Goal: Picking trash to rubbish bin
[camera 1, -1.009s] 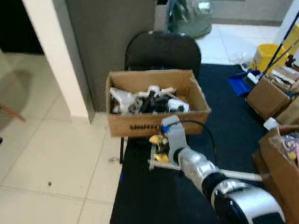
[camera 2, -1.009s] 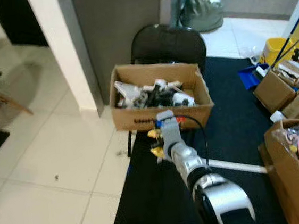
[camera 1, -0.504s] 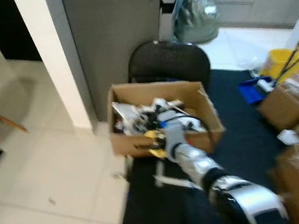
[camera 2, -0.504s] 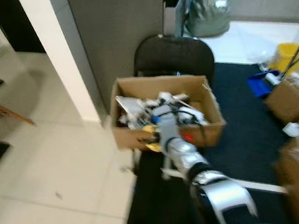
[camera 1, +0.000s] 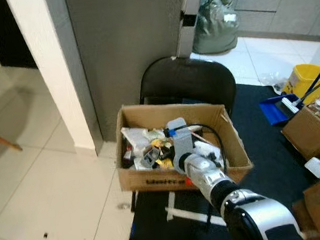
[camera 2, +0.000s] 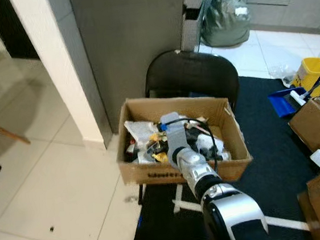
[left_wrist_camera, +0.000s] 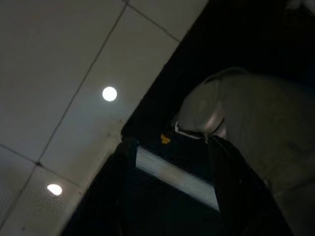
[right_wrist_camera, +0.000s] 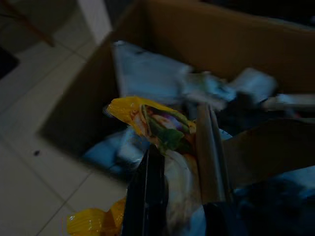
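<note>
1. Where a second ago hung short of the cardboard box (camera 1: 155, 180), right gripper (camera 1: 162, 154) now over its open top, clamped on yellow wrapper (right_wrist_camera: 147, 118).
2. Wrapper above the trash heap inside; judged ready for release.
3. Left gripper idle, low over floor tiles (left_wrist_camera: 59, 73); finger state unreadable.

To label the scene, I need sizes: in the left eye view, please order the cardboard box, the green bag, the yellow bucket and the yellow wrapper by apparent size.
1. cardboard box
2. green bag, farther away
3. yellow bucket, partly cut off
4. yellow wrapper, in the right tool
</note>
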{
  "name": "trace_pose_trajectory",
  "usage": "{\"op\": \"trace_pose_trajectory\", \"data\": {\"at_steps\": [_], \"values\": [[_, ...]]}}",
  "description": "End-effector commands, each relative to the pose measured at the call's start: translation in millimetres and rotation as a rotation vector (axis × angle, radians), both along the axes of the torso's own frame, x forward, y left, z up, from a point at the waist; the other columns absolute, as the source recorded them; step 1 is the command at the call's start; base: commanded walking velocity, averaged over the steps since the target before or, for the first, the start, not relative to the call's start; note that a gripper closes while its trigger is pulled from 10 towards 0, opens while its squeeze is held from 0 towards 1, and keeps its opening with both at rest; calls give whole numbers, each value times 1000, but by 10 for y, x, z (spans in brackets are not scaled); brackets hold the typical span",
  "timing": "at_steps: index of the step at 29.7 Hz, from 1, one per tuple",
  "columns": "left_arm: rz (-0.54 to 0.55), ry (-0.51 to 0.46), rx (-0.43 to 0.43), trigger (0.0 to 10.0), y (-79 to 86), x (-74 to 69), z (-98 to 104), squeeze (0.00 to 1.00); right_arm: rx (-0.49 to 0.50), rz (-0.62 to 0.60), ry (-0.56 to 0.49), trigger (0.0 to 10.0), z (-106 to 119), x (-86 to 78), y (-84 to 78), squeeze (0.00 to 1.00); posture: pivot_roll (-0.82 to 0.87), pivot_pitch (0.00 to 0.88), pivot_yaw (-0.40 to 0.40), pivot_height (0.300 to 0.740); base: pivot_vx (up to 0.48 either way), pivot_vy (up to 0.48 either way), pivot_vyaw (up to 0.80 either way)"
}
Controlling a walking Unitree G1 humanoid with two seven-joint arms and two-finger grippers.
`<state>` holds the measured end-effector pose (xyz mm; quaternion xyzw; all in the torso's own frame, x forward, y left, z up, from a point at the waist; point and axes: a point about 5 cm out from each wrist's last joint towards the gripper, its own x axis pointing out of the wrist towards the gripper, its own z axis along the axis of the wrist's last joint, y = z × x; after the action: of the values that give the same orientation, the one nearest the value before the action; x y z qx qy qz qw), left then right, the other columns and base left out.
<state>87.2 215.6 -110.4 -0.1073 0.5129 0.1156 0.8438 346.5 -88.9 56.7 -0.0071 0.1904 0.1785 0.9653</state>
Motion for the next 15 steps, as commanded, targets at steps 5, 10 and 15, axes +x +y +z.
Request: {"op": "trace_pose_trajectory", "data": {"at_steps": [5, 10, 15], "values": [[-4, 26, -3, 10000, -24, -64, -20, 0, 16, -5, -7, 10000, 16, 7, 10, 0, 142, 40, -34, 740, 332, 0, 0], [31, 81, 91, 10000, 67, -114, -23, 0, -17, 6, -22, 10000, 10, 3, -5, 1000, 145, 39, -32, 740, 172, 0, 0], [30, 82, 76, 10000, 70, -124, -24, 0, -5, -17, -21, 10000, 6, 3, -33, 1000, 144, 41, -28, 740, 0, 0, 0]]}}
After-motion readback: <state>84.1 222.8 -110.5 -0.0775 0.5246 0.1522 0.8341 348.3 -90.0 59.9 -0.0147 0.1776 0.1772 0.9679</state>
